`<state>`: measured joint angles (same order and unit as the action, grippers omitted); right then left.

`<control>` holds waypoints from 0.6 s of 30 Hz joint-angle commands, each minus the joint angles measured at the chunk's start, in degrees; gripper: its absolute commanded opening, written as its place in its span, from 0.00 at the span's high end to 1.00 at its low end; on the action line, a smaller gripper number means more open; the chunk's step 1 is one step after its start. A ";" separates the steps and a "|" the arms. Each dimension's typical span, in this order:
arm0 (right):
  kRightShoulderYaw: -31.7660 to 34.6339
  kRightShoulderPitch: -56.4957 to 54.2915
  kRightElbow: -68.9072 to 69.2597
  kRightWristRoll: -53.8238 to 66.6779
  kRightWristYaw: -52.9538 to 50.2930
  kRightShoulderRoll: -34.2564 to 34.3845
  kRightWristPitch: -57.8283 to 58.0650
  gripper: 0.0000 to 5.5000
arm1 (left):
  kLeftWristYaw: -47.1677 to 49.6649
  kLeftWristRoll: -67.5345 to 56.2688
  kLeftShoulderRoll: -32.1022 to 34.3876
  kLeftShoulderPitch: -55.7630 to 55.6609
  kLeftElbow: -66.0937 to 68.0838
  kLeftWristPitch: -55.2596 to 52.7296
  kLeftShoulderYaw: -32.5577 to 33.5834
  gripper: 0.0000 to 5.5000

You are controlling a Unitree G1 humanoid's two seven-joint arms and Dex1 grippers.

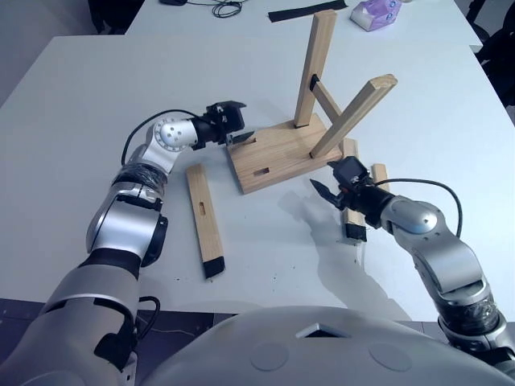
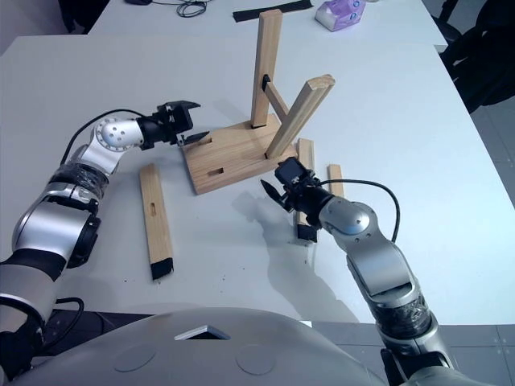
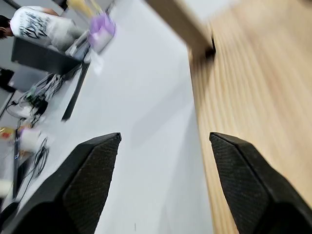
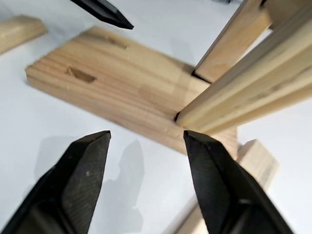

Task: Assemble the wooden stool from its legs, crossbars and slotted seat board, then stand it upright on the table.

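Observation:
The slotted seat board (image 1: pixel 269 157) lies flat on the white table. Two legs stand in it: one upright (image 1: pixel 315 68), one tilted (image 1: pixel 358 112), with a short crossbar (image 1: pixel 326 95) between them. My left gripper (image 1: pixel 241 137) is open at the board's left edge; in the left wrist view (image 3: pixel 165 137) one finger is over the board (image 3: pixel 258 87) and the other over the table. My right gripper (image 1: pixel 326 189) is open, hovering just off the board's front right corner (image 4: pixel 112 73). A loose leg (image 1: pixel 203 215) lies at the front left.
Another leg (image 1: pixel 352 219) and a short wooden piece (image 1: pixel 380 175) lie on the table beneath my right arm. A purple tissue pack (image 1: pixel 376 12) and a black strip (image 1: pixel 306 11) sit on the far table. The near table edge is close to the loose leg.

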<state>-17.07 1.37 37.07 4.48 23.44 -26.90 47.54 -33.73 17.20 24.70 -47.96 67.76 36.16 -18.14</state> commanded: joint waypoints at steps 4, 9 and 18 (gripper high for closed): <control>-2.86 0.55 0.93 0.33 0.34 0.18 1.21 0.50 | 10.33 4.08 -0.83 -6.44 6.12 -0.52 -0.04 0.38; -1.81 1.01 0.09 -0.22 -0.72 0.13 1.95 0.50 | 4.34 6.39 -0.02 -2.07 6.37 5.01 -2.57 0.38; -2.52 0.19 -1.32 -1.12 -2.94 1.16 3.55 0.50 | -2.26 4.72 3.16 3.18 7.29 5.37 -1.60 0.38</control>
<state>-19.87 2.30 36.72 3.89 20.87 -25.69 50.06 -30.65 21.77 27.07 -48.57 73.82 42.85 -19.79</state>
